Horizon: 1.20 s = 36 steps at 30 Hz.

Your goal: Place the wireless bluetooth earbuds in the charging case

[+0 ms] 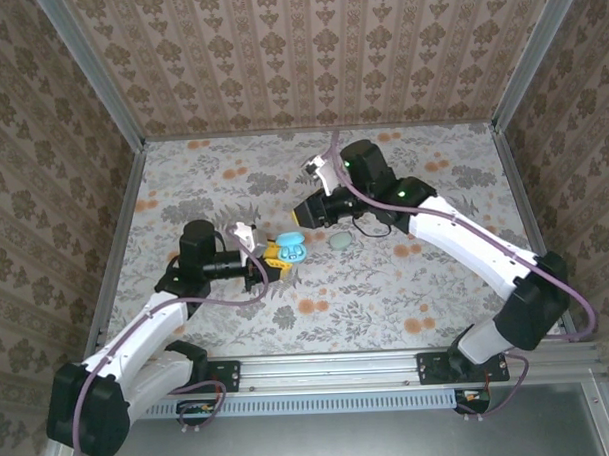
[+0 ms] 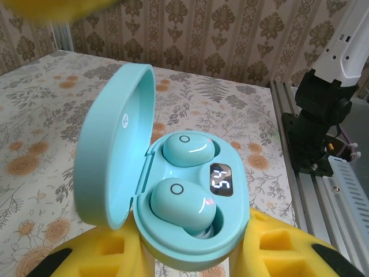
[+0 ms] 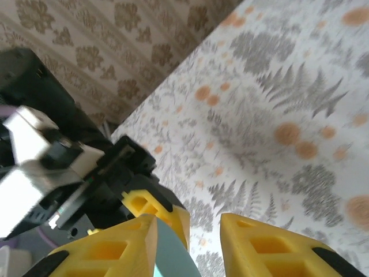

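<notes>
Left wrist camera gave me the clearest read. The pale light-blue oval plastic charging case (image 2: 190, 251) was clamped between the yellow left fingers (image 2: 277, 248), with its lid (image 2: 115, 144) swung open and standing up on one side.

Both small, rounded, pale light-blue earbuds were in the case, one in the far well (image 2: 189, 151) and one in the near well (image 2: 183, 203). Beside them, the little display (image 2: 221, 180) was lit with digits. The far earbud looked fully seated. A sliver of white showed under the near one, so I could not swear it was all the way down.

In the right wrist camera, the yellow right fingers (image 3: 259, 242) stood apart with the floral-patterned desk (image 3: 277, 133) showing through the gap. A pale blue edge, which I took for the lid, showed beyond one finger, clear of it. Nothing was pinched.

From the top external camera, the case hung near the middle of the desk. A mint-green oval object (image 1: 340, 243) lay on the desk just beside it, untouched.

I judged the insertion essentially done. What was left was perhaps a press on the near earbud, closing the lid if wanted, and setting the case down.
</notes>
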Motion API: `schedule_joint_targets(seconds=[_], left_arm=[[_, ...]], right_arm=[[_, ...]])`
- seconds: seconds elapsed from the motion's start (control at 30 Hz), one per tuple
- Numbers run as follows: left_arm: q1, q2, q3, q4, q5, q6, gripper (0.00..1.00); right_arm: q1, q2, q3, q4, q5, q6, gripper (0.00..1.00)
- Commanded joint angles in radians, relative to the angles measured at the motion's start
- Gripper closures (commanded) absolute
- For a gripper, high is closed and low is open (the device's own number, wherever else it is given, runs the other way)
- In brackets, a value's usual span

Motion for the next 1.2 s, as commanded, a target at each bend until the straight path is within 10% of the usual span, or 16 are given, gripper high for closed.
schedule_joint_targets(seconds=[0.0,0.73,1.17], left_arm=[[-0.008,0.016,0.053,0.032,0.037,-0.009,1.0],[-0.006,0.07,0.081,0.134,0.031,-0.072,1.0],[-0.009,0.08,0.081,0.121,-0.07,-0.104,1.0]], right_arm=[[0.007,0.003,-0.022,-0.018,-0.106,0.027,0.66],[-0.005,-0.139,-0.359,0.374,-0.083,0.461,0.35],[-0.004,0.003,-0.399,0.693,-0.237,0.733,0.63]])
